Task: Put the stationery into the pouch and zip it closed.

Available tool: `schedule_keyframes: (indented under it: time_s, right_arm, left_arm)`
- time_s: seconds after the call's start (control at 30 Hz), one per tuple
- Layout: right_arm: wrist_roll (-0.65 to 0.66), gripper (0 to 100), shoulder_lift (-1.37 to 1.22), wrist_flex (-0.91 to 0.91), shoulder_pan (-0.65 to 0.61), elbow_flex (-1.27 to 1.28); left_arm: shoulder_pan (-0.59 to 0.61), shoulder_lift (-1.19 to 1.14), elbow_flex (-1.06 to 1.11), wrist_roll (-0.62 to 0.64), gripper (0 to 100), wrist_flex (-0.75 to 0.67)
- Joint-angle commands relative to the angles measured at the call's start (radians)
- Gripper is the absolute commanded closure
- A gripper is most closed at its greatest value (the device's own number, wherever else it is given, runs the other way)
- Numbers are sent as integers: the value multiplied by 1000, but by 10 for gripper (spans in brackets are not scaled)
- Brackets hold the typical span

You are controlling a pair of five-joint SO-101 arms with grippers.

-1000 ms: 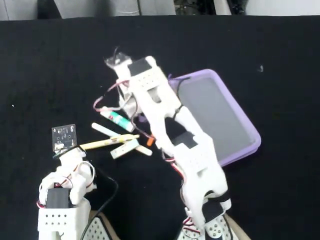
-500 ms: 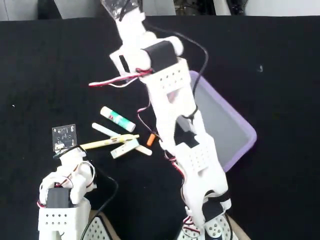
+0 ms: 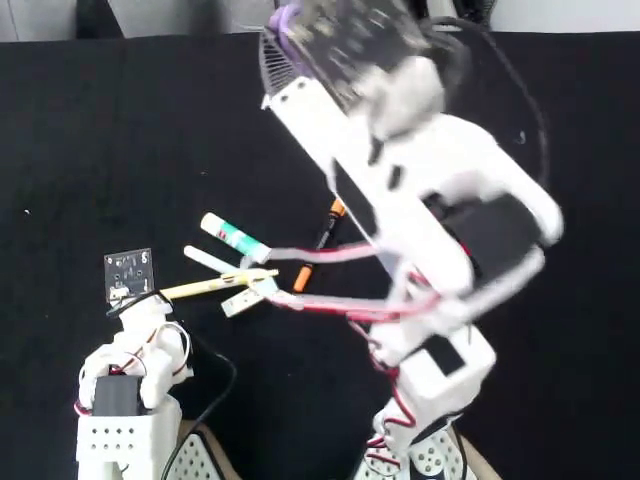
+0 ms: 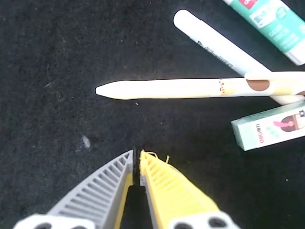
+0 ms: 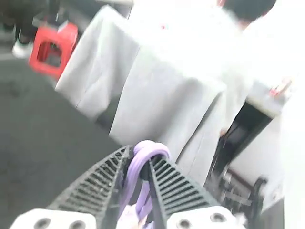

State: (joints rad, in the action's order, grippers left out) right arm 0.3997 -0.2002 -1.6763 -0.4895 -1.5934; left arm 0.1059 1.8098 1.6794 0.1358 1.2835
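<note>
My right gripper (image 5: 138, 153) is shut on the cord loop of the purple pouch (image 5: 148, 150) and holds it high above the table, with the pouch (image 3: 287, 18) near the far edge. On the black table lie a green-and-white glue stick (image 3: 235, 238), a white pen (image 3: 212, 261), a yellow pen (image 3: 215, 285), a pale eraser (image 3: 246, 297) and an orange pen (image 3: 318, 245). My left gripper (image 4: 138, 157) is shut and empty, low over the table, just short of the yellow pen (image 4: 190, 88). Beyond it lie the white pen (image 4: 224, 47) and the eraser (image 4: 269, 129).
The raised right arm (image 3: 420, 190) hangs over the middle and right of the table (image 3: 120, 130). The left arm's base (image 3: 125, 400) stands at the front left. A red stool (image 5: 50, 45) and grey clothing (image 5: 157, 95) are in the room behind.
The right arm has swung up off the table with the pouch in its gripper, uncovering the orange pen. The left arm has stayed still.
</note>
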Motion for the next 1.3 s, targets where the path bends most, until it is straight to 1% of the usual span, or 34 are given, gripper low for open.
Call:
schedule_keyframes:
  time_s: [0.0, 0.17, 0.27, 0.4, 0.5, 0.7, 0.8, 0.9, 1.07, 1.2, 1.27]
  right_arm:
    - [14, 988, 102, 83, -8, 38]
    - [12, 988, 125, 132, -11, 170]
    - [11, 988, 127, 155, -11, 202]
    - [11, 988, 131, 149, -11, 199]
    - [11, 988, 153, 138, -8, 205]
    - [11, 988, 219, 34, -5, 205]
    - [11, 988, 231, -26, -5, 205]
    - [11, 988, 231, -74, -5, 205]
    - [12, 988, 237, -83, 8, 219]
    - [12, 988, 234, -83, 12, 222]
    - [12, 988, 236, -83, 12, 222]
  left_arm:
    - [-7, 6, 19, -2, 970, -12]
    - [-7, 6, 19, 3, 970, -12]
    - [-44, 6, 19, 3, 969, -12]
    - [-168, 6, 19, 0, 969, -12]
    - [-240, 6, 19, 0, 969, -12]
    - [-389, 6, 19, 5, 969, -12]
    - [-509, 6, 19, 5, 970, -12]
    - [-601, 6, 19, 5, 970, -12]
    - [-740, 6, 19, -2, 970, -12]
    - [-817, 6, 19, -3, 966, -12]
    - [-823, 8, 1, -3, 966, -23]
